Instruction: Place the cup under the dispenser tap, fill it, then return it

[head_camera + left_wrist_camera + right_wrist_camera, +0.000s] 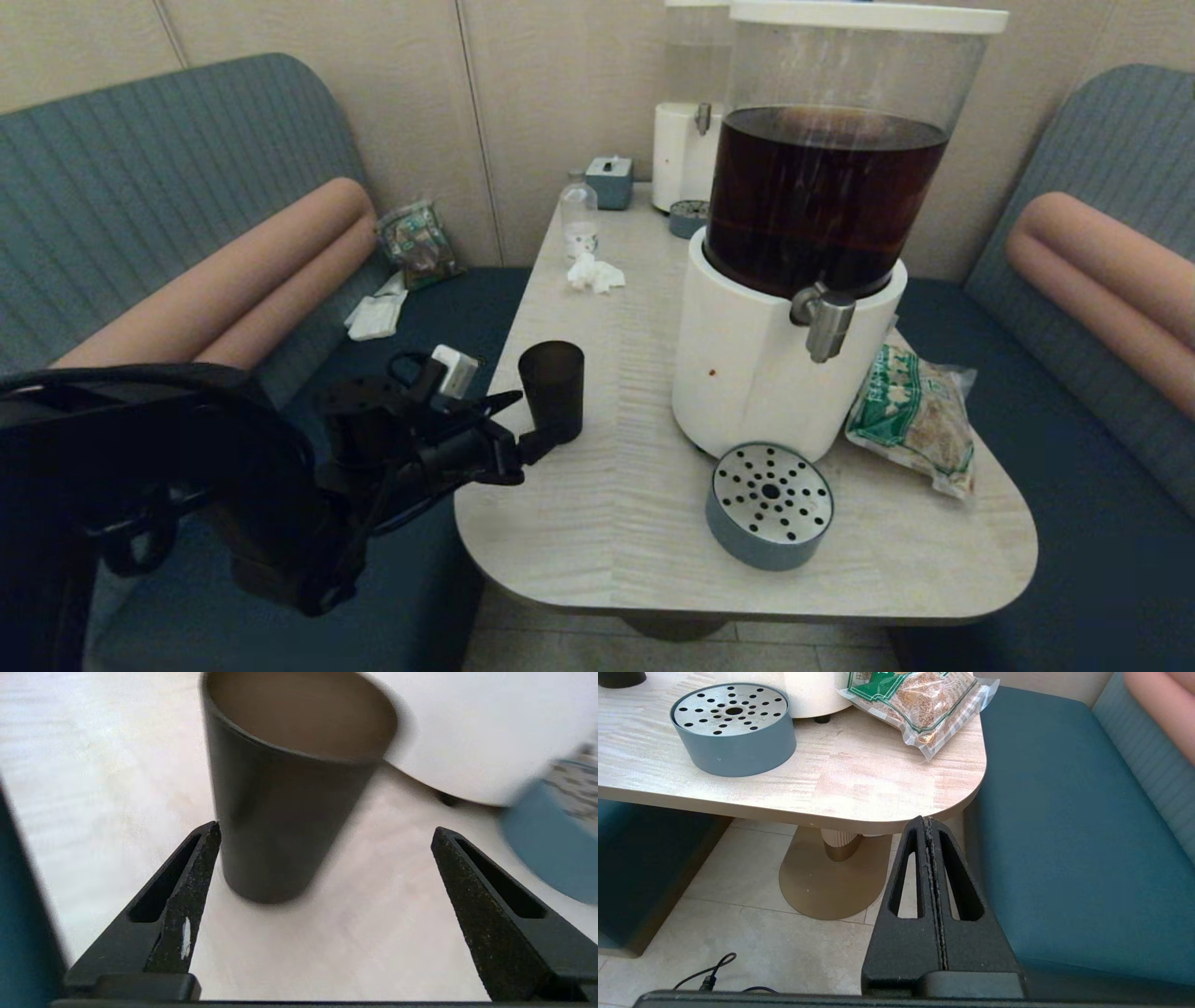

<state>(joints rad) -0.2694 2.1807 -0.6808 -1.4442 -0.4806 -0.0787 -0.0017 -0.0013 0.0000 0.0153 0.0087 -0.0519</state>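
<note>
The dark tapered cup (552, 385) stands upright on the pale table (607, 532) near its left edge, left of the big dispenser's white base (747, 373). The silver dispenser tap (825, 322) juts out under the tank of dark brown liquid, well right of the cup. My left gripper (530, 417) is open at the cup's lower left side. In the left wrist view the cup (280, 812) sits just past the fingertips, close against one finger (205, 858), left gripper (325, 828). My right gripper (928, 822) is shut on nothing, low beside the table's front right corner.
A round grey drip tray (769, 504) with a perforated metal top lies in front of the dispenser base. A green-printed snack bag (910, 415) lies to the right. A small clear bottle (578, 210), crumpled tissue (595, 273) and a second pale dispenser (686, 140) are at the back. Blue benches flank the table.
</note>
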